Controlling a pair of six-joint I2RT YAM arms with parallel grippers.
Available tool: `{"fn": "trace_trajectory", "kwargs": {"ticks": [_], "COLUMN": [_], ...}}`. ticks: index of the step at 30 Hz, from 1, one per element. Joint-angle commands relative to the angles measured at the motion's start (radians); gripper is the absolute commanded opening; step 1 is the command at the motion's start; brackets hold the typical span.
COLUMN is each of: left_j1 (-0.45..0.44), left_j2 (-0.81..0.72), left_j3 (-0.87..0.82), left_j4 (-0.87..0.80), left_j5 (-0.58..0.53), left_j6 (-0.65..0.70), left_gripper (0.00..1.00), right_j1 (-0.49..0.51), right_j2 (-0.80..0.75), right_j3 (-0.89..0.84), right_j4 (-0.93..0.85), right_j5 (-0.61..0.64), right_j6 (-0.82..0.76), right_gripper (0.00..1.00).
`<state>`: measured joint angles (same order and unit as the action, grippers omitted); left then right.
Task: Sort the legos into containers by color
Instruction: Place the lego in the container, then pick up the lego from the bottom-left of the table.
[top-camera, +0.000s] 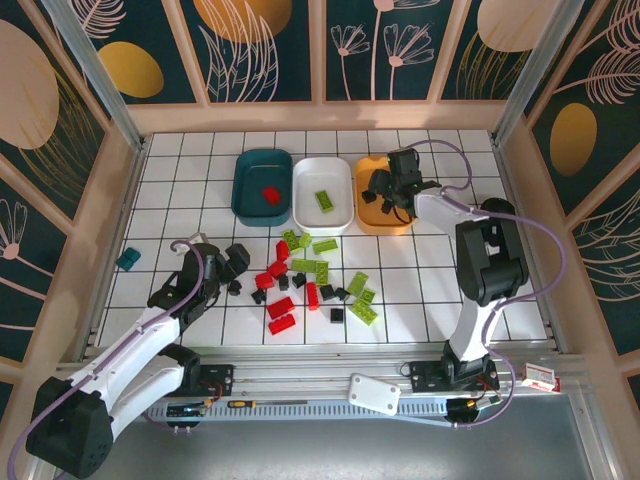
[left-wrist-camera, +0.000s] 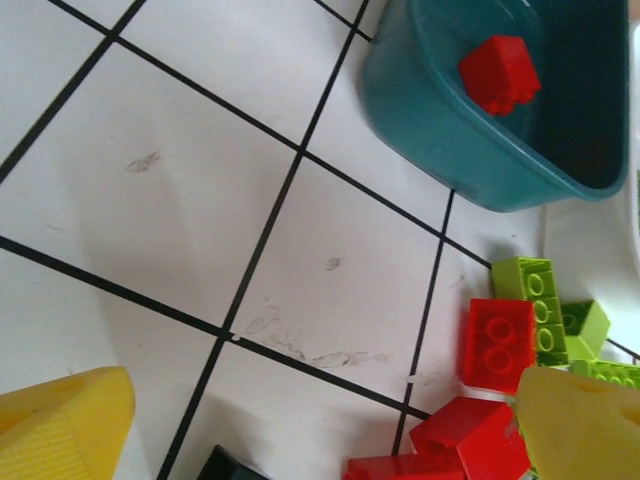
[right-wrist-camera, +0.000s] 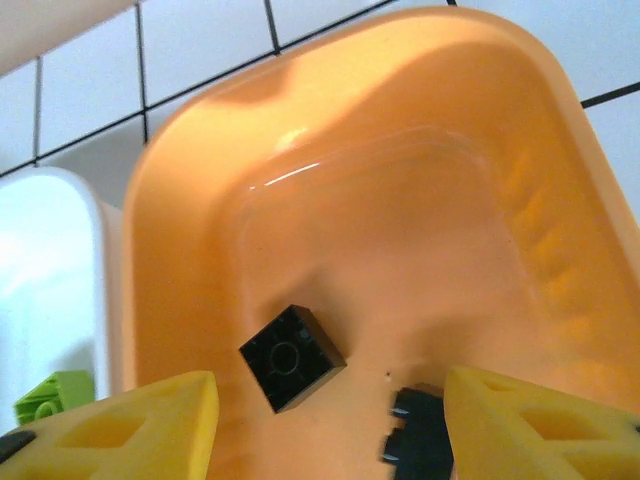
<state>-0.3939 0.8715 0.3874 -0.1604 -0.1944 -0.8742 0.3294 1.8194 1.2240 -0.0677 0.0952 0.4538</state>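
While right hand (right-wrist-camera: 335, 425) gapes, orange tray (right-wrist-camera: 400, 130) holds legos (right-wrist-camera: 292, 357) — black.

Three trays stand side by side in a row near the far edge of the counter (top-camera: 180, 170); the left tray (top-camera: 240, 185) holds one brick (top-camera: 270, 194); the middle tray (top-camera: 303, 200) likewise holds a single piece (top-camera: 325, 200); the right tray (top-camera: 363, 172) holds two bricks (right-wrist-camera: 292, 357), the right claw (top-camera: 384, 192) over it; loose bricks (top-camera: 305, 285) lie before the trays, toward the near edge; the left claw (top-camera: 238, 272) sits just left of them; a lone block (top-camera: 128, 260) lies near the left edge
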Motion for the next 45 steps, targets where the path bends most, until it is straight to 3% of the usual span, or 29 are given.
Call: {"fn": "trace_trajectory", "kwargs": {"ticks": [1,4,8,13,19,30,39,45], "left_j1": [0.001,0.002,0.001,0.001,0.001,0.002,0.001,-0.001], "left_j2": [0.029,0.090,0.136,0.100,0.107,0.145,0.122,0.201], "left_j3": [0.017,0.006,-0.027,-0.084,-0.119,-0.128,0.021,0.232], "left_j4": [-0.033,-0.040,-0.016,-0.005,0.036,0.095,0.036,0.030], "left_j5": [-0.022,-0.004,0.037,0.093,0.135,0.174,0.212,0.221], "left_j6": [-0.026,-0.036,-0.028,-0.022,0.002,0.011,0.057,0.110], "left_gripper": [0.94,0.90,0.79,0.77,0.68,0.32,0.13,0.12], "right_j1": [0.038,0.058,0.062,0.062,0.056,0.038,0.029,0.029], "right_j2": [-0.112,-0.152,-0.198,-0.227,-0.226,-0.272,-0.382,-0.502], "right_j3": [-0.066,-0.126,-0.205,-0.250,-0.260,-0.307,-0.413,-0.505], "right_j4": [0.033,0.045,0.071,0.082,0.085,0.069,0.095,0.095], "right_j5": [-0.006,0.008,0.004,0.007,0.009,0.038,0.043,0.036], "right_j6": [0.008,0.017,0.039,0.046,0.054,0.058,0.089,0.108], "right_gripper": [0.61,0.61,0.61,0.61,0.61,0.61,0.61,0.61]}}
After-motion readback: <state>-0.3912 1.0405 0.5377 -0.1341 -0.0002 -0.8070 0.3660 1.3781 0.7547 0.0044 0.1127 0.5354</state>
